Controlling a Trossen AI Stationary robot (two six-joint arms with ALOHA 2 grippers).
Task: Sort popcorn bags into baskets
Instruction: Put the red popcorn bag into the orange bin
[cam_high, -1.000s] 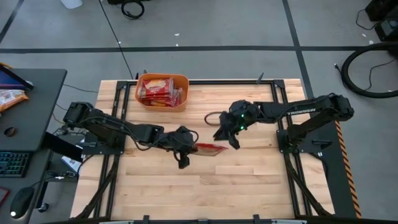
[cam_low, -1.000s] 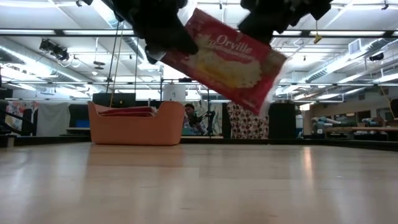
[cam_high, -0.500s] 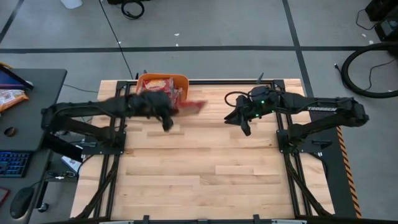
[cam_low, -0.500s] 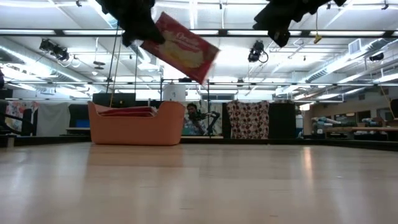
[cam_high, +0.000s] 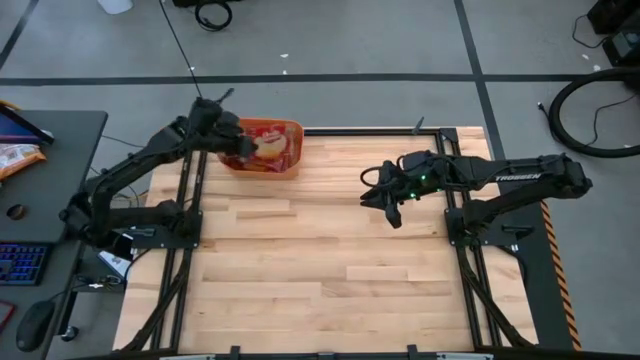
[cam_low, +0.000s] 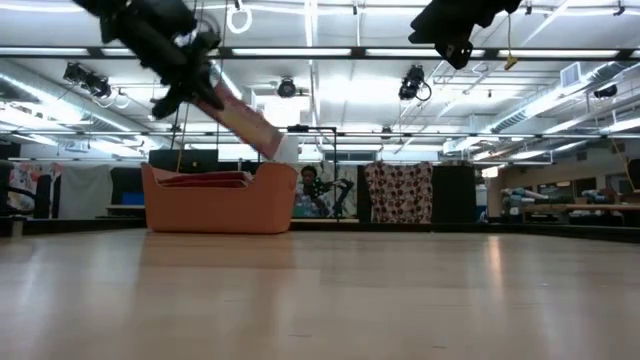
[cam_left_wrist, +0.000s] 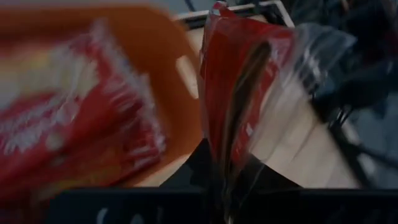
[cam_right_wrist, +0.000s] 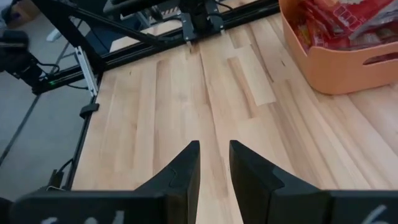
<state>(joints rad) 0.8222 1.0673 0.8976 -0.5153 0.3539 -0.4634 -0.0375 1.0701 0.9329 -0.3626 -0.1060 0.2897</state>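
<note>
My left gripper (cam_high: 236, 144) is at the table's far left, above the orange bin (cam_high: 292, 128), and is shut on a red popcorn bag (cam_high: 266, 149). In the low view the bag (cam_low: 240, 118) slants down from the gripper (cam_low: 178, 62) toward the bin (cam_low: 215, 208). Several red packets (cam_right_wrist: 336, 22) lie inside the bin (cam_right_wrist: 329, 71). My right gripper (cam_high: 392, 207) hovers over the table's right-centre. Its fingers stand a little apart (cam_right_wrist: 214, 158), holding nothing. My left gripper pinches the popcorn bag by one end (cam_left_wrist: 225, 158) between its two fingers. The bag is lifted clear and tilted. Its free end (cam_low: 268, 146) hangs lowest, just over the bin's right wall. The bag itself hides the fingertips in the wrist view.
Bare wooden tabletop (cam_high: 330, 260) spreads from the bin to the near edge. Black frame rails (cam_right_wrist: 155, 37) run along the table's edges. A desk with a keyboard (cam_high: 20, 262) stands off the left side. A person (cam_low: 312, 188) sits far behind the table.
My left gripper has carried the popcorn bag from the table's middle up and toward the far-left corner, and it now hangs over the bin. My right gripper, which was at the bag's other end, has drawn back toward the right side without it.
</note>
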